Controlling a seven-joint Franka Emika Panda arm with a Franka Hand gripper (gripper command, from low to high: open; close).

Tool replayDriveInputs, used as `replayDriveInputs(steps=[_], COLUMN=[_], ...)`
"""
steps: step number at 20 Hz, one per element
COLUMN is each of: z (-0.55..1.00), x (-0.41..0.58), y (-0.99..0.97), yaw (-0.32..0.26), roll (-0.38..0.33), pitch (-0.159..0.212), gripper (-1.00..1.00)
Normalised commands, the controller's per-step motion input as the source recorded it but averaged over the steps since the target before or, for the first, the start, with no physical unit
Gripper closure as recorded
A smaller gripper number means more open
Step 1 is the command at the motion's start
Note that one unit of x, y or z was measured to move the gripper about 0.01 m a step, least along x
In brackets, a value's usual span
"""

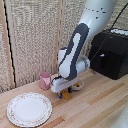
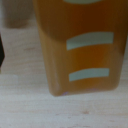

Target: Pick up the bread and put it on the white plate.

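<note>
Though tiny outside, bread (image 2: 80, 47) frame-filling wristward

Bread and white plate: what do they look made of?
The bread looks like moulded plastic or painted wood, hedged: smooth, uniformly orange, with pale printed bars and no crumb texture. The white plate looks like glazed ceramic or melamine: smooth white face, speckled beige rim band. Neither is certain from these views.

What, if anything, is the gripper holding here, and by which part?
Cannot be told. The gripper is down at the bread on the table, but no finger contact is visible in either view.
</note>
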Motion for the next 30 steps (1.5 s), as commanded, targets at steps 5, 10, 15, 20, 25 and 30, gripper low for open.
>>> replayDriveInputs(steps=[5,10,15,20,25,30], z=[0.00,0.02,0.53,1.00,0.98,0.59], x=[-0.059,-0.009,0.000,-0.075,-0.012,0.145], y=[0.09,0.03,0.02,0.07,0.44,0.68], yaw=[0.011,0.055,0.015,0.001,0.013,0.021], roll=[-0.037,-0.023,-0.001,0.000,-0.040,-0.070], pitch=[-0.014,-0.061,-0.060,-0.003,0.024,0.088], gripper=[1.00,1.00,1.00,1.00,1.00,1.00])
